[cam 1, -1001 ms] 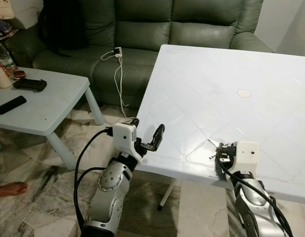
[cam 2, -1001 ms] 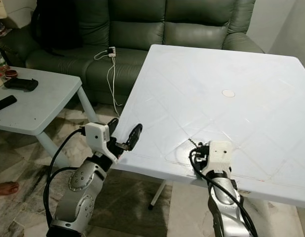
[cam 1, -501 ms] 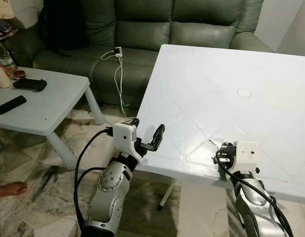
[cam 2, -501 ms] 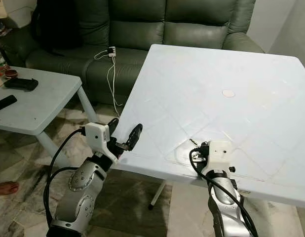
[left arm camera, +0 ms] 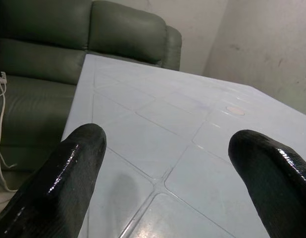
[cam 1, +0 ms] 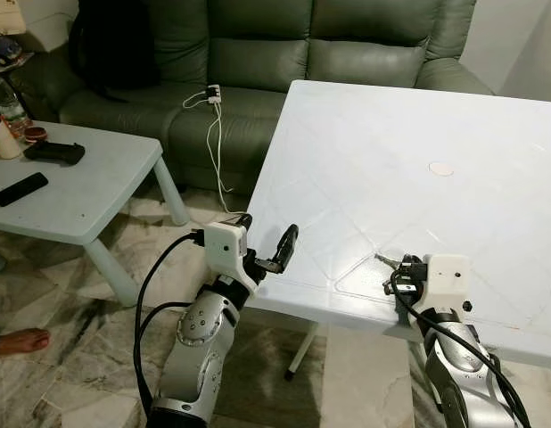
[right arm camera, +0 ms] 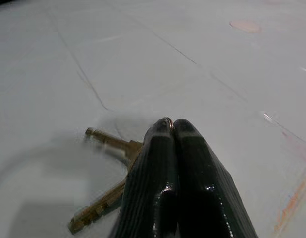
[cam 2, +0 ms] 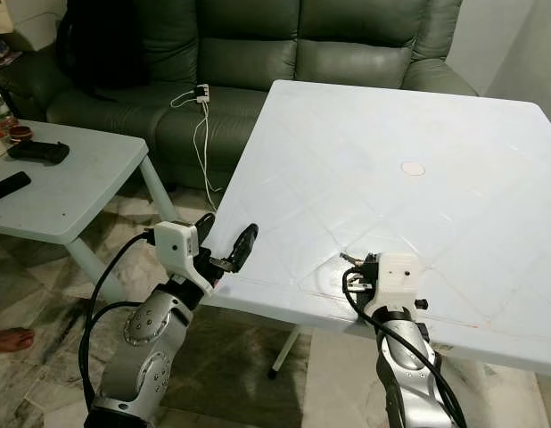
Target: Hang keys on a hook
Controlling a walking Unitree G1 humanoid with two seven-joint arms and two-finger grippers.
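A dark green sofa runs along the far side of the room, with a white charger and cable lying on its seat and trailing down to the marble floor. In front of it on the right stands a large white table, its top marked with diagonal grooves and a small round cap toward the far right. On the left is a low pale blue side table that carries a black remote, a black game controller and some bottles and jars at its far left corner. A person's bare foot rests on the floor at the near left edge.

The left gripper is held up just beside the near left edge of the white table, its two black fingers spread wide apart with nothing between them. The right gripper sits low on the near part of the white table, its fingers pressed together and clenched on the ring of the keys. The brass keys splay out from the fingertips and lie against the tabletop, one pointing away toward the far side and another back toward the near edge. In the head view the keys show as a small glint just to the left of the right wrist's white housing.
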